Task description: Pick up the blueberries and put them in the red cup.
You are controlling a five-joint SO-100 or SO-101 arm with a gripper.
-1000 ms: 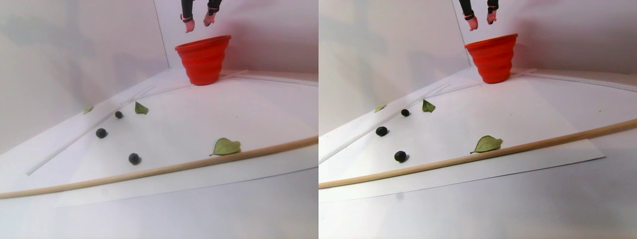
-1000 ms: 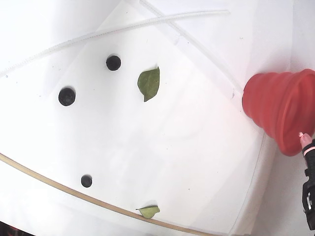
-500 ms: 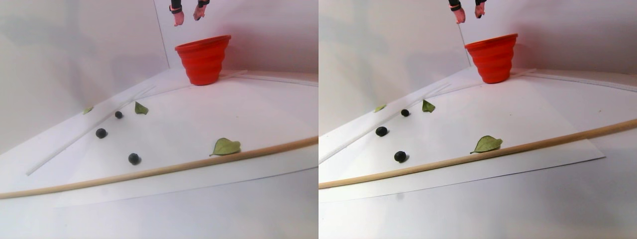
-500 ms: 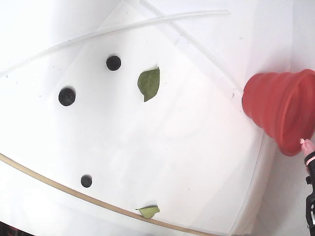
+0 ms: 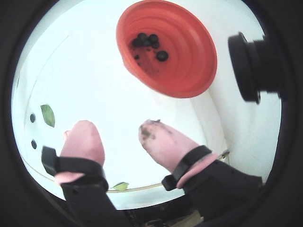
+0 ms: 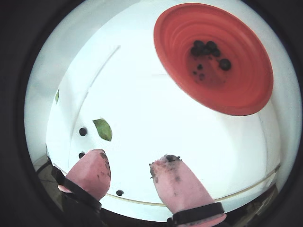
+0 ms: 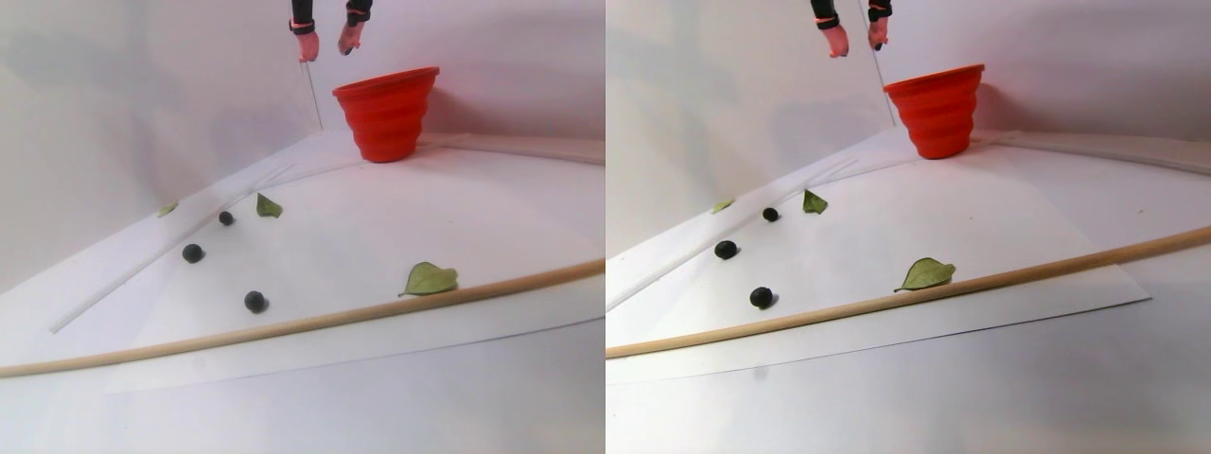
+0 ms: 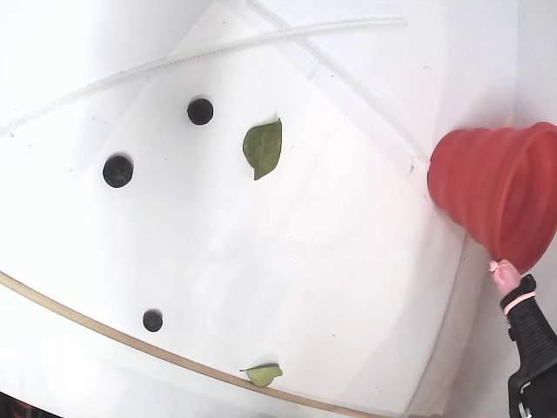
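Note:
The red cup stands at the back of the white sheet, also in the fixed view. Both wrist views look down into the cup, where several blueberries lie on the bottom. Three more blueberries lie on the sheet: one, a larger one, and one near the rod; the stereo pair view shows them too. My gripper hangs high, left of the cup, open and empty, its pink fingertips smudged dark.
Three green leaves lie on the sheet. A long wooden rod crosses the front. A white tube runs along the back. White walls close the corner behind the cup.
The open gripper has drifted left in the stereo pair view, from above the cup's rim to beside it. The berries on the sheet have not moved.

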